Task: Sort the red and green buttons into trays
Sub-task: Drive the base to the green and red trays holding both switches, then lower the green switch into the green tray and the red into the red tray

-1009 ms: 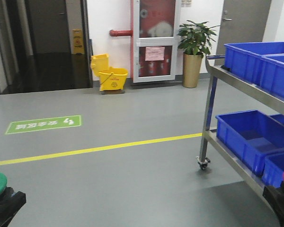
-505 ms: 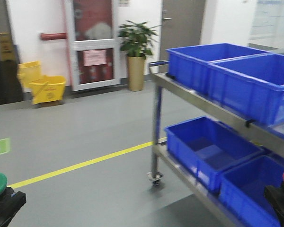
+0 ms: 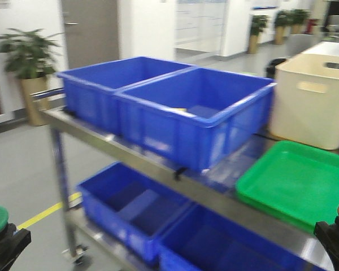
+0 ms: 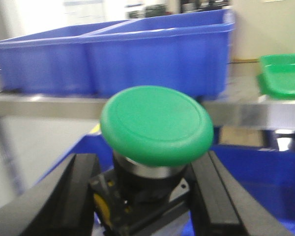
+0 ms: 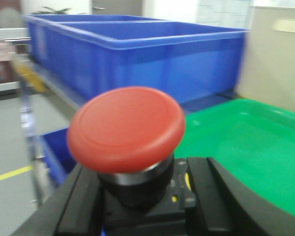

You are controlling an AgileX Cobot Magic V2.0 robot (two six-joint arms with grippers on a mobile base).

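Presently, the green button (image 4: 156,125) is gripped by the left gripper (image 4: 146,196), its dark base clamped between the two black fingers (image 4: 71,196) and its cap upright above them. The red button (image 5: 126,129) is gripped in the same way by the right gripper (image 5: 145,209), whose fingers are closed on the base. In the front view both are carried at the near edge, green at the far left and red at the far right, well apart.

The buttons are judged rigid, light and compact. The smooth domed caps would probably slip, so the blocky base is considered the correct place of hold. Placing rather than dropping is advised.

Little of either arm is shown. Both grippers are presented low and pointing forward at the metal cart (image 3: 130,148), with the caps uppermost. The green tray (image 3: 299,175) lies on the upper shelf at the right, beyond the red button and near the cream tub (image 3: 311,101) and blue crates (image 3: 198,113). No red tray is seen.
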